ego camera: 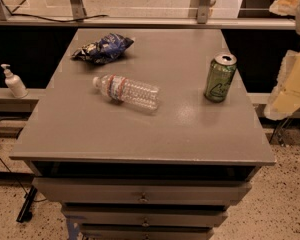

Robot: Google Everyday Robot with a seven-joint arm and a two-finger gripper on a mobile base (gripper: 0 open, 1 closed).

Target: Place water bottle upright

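No step is done: the clear ribbed plastic water bottle [126, 91] lies sideways on the grey tabletop [190, 131]; gripper [290, 86] at right edge, fully open.

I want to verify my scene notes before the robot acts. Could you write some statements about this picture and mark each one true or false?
1. The water bottle lies on its side on the cabinet top. True.
2. The green can lies on its side. False: the green can stands upright.
3. The gripper holds the water bottle. False: the gripper is at the view's right edge, apart from it.
4. The blue snack bag lies behind the water bottle. True.
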